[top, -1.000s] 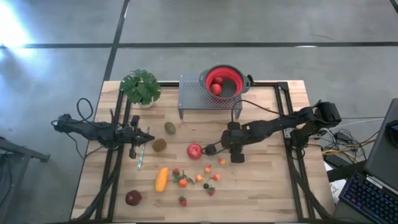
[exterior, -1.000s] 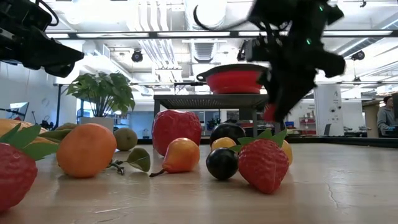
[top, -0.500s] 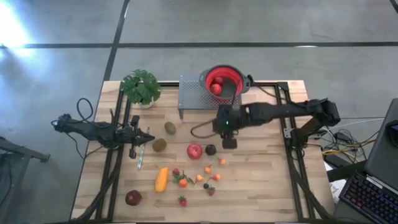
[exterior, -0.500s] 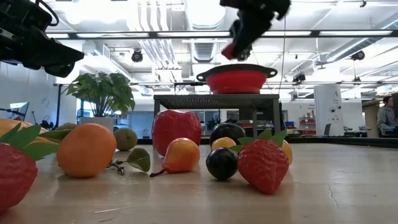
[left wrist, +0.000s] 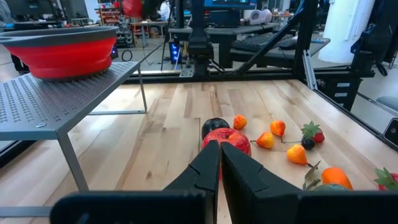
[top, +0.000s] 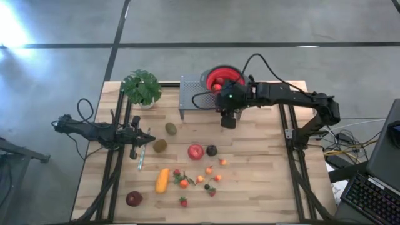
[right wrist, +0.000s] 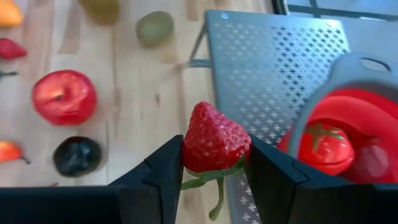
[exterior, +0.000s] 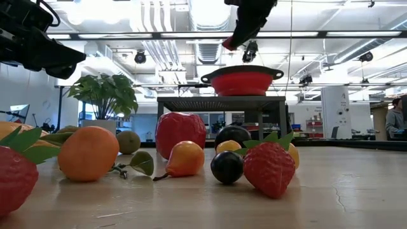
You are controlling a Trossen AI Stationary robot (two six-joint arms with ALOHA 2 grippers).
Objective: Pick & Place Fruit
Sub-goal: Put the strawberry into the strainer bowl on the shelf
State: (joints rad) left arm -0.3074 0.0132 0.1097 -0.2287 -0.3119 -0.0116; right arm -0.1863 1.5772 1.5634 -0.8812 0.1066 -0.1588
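Observation:
My right gripper [right wrist: 214, 163] is shut on a red strawberry [right wrist: 214, 143] and hangs high over the table just in front of the grey perforated stand [top: 195, 94]. The low view shows the gripper [exterior: 236, 39] above the red colander bowl [exterior: 241, 81]. That bowl stands on the stand and holds red fruit [right wrist: 323, 149]. On the table lie a red apple [top: 195, 151], a dark plum [top: 212, 150], two kiwis [top: 170, 128], a long orange piece [top: 162, 180] and small fruits [top: 200, 178]. My left gripper [top: 147, 138] waits shut at the left. My right gripper pinches the strawberry by its two sides [right wrist: 193, 146] between its two fingers [right wrist: 163, 171]. The fingers slant down from the table's right side. The strawberry is lifted clear of the table, and its green stalk [right wrist: 214, 199] hangs back between the fingers.
A leafy potted plant [top: 141, 87] stands at the far left beside the stand. A dark-red round fruit [top: 134, 199] lies near the front left. Black rails [top: 290, 134] run along both sides of the table. Bare wood lies right of the fruit.
My right gripper has risen from the table by the plum with the strawberry in its fingers. It has swung toward the far edge and a little left, up to the stand and the bowl, tipping less steeply down. The strawberry now hangs clear of the table.

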